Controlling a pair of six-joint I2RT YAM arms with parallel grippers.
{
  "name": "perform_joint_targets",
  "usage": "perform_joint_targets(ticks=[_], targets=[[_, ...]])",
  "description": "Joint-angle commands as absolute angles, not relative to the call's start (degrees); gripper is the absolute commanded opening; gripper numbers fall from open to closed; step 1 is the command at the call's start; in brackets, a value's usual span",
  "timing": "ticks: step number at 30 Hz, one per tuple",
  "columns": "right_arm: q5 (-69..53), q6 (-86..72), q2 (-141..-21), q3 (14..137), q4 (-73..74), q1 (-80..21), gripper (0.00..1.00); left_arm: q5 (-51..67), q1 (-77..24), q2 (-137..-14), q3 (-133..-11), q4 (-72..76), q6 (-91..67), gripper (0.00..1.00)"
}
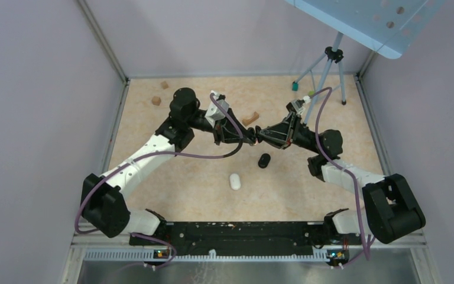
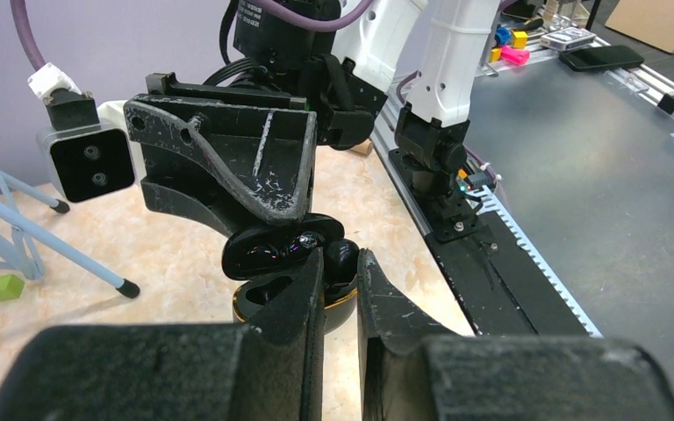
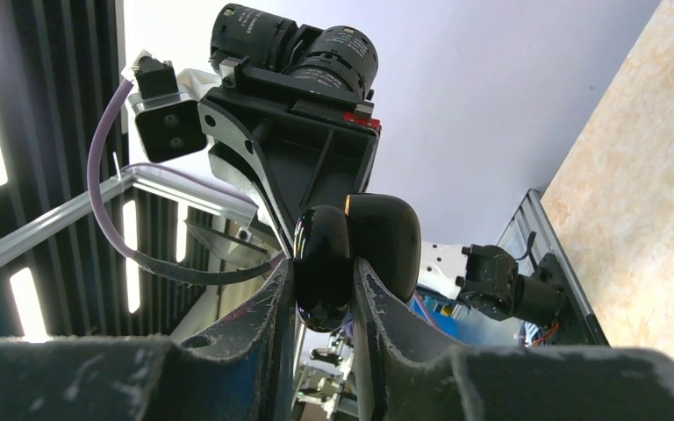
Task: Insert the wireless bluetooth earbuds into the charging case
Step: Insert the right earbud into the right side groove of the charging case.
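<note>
Nearest the bench's [image 1: 177, 189] near edge lie 2 loose items: a white oval piece [image 1: 235, 181] and, just past it, a small black piece [image 1: 264, 160]. Can't tell what either is. If the black 1 is the 2nd bud, a drop from above could knock it away.

Above mid-bench my 2 tools meet tip to tip in the air. Left tool [image 1: 247, 140] is narrow, pinching a black earbud [image 2: 342, 260]. Right tool [image 3: 323, 267] is narrow too, clamped on the open charging case [image 2: 250, 303], with its glossy lid [image 2: 268, 250] up. The bud sits right at the case mouth, touching or nearly so. I can't see the socket itself.

Risks as I judge them:
- The bud goes in tilted and jams on the rim, because I have no clear view of the socket angle.
- Pushing twists the case in the right tool. The shell is glossy, so it could slip and fall to the bench.
- The left fingers flank the case closely and could hit the lid or the right fingers and shut the lid on the bud.
- Letting go early means the bud drops.

Farther back, a wood block [image 1: 249, 118] and the tripod [image 1: 325, 74] at the far right corner are well apart, so low concern.
</note>
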State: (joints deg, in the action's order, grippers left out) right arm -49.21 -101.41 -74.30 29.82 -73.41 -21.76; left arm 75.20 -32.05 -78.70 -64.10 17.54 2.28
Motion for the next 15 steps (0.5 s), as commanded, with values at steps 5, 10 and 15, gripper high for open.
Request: perform_joint_targets(ticks=[5, 10, 15], targets=[[-48.3, -103.0, -73.9, 29.9, -79.4, -22.5, 0.00, 78.4, -32.3, -79.3, -67.8, 10.0, 10.1, 0.00], [-49.2, -103.2, -73.4, 30.9, -77.8, -22.6, 0.00, 77.9, -32.3, -80.4, -72.4, -6.7, 22.4, 0.00], [-50.6, -101.2, -71.9, 31.3, -73.7, -22.9, 0.00, 79.1, -32.3, -80.9, -72.9, -6.5, 21.8, 0.00]])
